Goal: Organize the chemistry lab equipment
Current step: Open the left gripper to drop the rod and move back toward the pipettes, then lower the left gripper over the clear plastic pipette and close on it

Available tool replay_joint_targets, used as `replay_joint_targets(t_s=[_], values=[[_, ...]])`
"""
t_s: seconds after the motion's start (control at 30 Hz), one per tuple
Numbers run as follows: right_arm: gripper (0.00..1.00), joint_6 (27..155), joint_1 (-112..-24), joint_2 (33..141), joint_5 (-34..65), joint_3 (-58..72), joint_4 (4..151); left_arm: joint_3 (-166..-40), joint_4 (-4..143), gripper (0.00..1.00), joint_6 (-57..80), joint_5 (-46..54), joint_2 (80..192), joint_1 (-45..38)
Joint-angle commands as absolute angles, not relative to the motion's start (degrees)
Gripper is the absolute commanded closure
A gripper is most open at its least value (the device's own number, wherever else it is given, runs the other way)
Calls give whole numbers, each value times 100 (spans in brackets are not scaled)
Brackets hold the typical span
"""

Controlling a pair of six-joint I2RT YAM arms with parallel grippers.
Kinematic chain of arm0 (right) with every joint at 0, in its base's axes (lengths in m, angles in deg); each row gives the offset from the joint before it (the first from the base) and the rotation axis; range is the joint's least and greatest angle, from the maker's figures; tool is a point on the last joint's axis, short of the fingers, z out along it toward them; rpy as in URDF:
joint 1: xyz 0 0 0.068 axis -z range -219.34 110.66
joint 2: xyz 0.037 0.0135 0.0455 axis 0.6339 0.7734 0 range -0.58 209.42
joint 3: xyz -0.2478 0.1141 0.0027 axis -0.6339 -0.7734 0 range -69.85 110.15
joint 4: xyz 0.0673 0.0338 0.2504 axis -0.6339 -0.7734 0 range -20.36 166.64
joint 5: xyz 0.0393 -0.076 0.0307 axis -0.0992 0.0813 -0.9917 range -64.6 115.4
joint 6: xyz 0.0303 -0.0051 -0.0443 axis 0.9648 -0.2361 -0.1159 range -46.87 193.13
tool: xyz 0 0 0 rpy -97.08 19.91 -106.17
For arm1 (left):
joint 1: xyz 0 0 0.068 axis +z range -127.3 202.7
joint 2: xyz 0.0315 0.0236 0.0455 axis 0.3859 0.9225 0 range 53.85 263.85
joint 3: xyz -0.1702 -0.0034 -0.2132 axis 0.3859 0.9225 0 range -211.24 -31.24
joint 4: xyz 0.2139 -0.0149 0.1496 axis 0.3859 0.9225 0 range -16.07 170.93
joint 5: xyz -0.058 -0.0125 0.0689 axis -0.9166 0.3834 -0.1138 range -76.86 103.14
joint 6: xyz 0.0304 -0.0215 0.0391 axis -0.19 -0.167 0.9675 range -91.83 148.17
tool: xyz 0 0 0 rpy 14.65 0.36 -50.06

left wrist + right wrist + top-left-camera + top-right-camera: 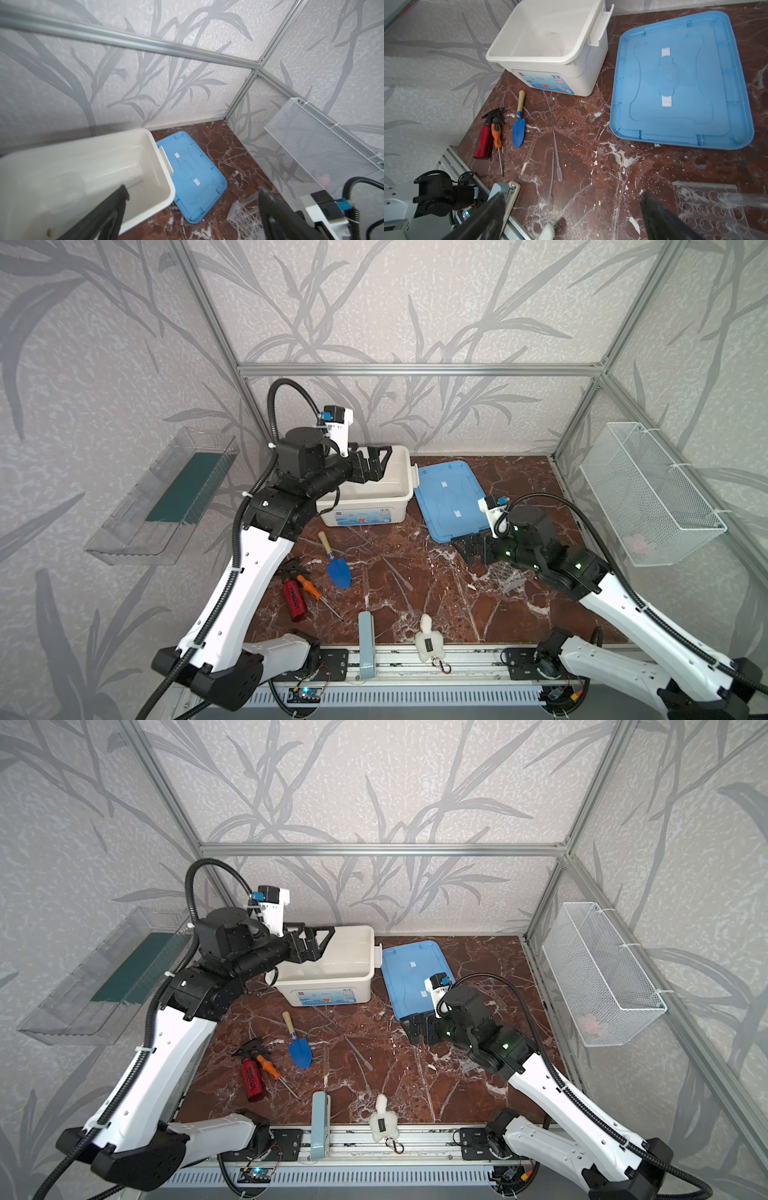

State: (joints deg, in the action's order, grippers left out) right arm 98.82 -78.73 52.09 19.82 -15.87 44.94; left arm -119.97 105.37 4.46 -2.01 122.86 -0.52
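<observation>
Left gripper (379, 466) wide, empty, above white bin (361, 516), upper centre. Right gripper (464, 551) wide, empty, well above and left of clear rack (505, 577), right of centre. Advice: pinch rack wall, lift level.

Your workspace: pale walls papered with a grey leaf-and-stem pattern (415, 302) close in on three sides. They are braced by a silver aluminium frame (415, 369), whose horizontal bar crosses the back wall and meets the posts at both rear corners. Below you lies the reddish-brown, white-veined marble-look table (449, 614). On the wall to your left hangs a clear plastic shelf tray (124, 549) with a dark green panel (189, 485) inside; on the wall to your right, a white wire-mesh basket (648, 493). A slotted silver rail (469, 659) edges the table's near side. Soft, even light falls throughout.
</observation>
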Motion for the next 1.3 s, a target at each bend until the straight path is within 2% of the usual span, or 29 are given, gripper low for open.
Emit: replay_joint_targets(t_s=[0.0, 0.27, 0.37, 0.5, 0.63, 0.73, 0.8, 1.13, 1.27], values=[[1, 10012, -7862, 5001, 2064, -1849, 4393, -11519, 11303, 1, -1050, 397, 11932, -504], [1, 10100, -7869, 4993, 1916, -2253, 4629, -9580, 11206, 1, -2032, 1090, 11399, -1838], [1, 10125, -7867, 5070, 1835, -2356, 4743, -8925, 10998, 6, -2516, 1366, 11454, -2280], [1, 10135, -7864, 5115, 1854, -2441, 4836, -8767, 11266, 14, -2595, 2115, 11968, -2920], [1, 10137, -7867, 5128, 1861, -2515, 4939, -8682, 11183, 25, -2873, 2030, 12612, -3091], [1, 10139, -7863, 5154, 1864, -2546, 4970, -8362, 10391, 35, -3362, 1703, 12849, -3142], [1, 10121, -7862, 5163, 1879, -2546, 4953, -8181, 10083, 38, -3756, 1651, 12969, -3169], [1, 10143, -7862, 5150, 1872, -2647, 5061, -7877, 9983, 43, -5323, 1858, 13397, -3206], [1, 10084, -7862, 5353, 1863, -2551, 4935, -7408, 9428, 43, -5962, 2038, 13298, -3206]])
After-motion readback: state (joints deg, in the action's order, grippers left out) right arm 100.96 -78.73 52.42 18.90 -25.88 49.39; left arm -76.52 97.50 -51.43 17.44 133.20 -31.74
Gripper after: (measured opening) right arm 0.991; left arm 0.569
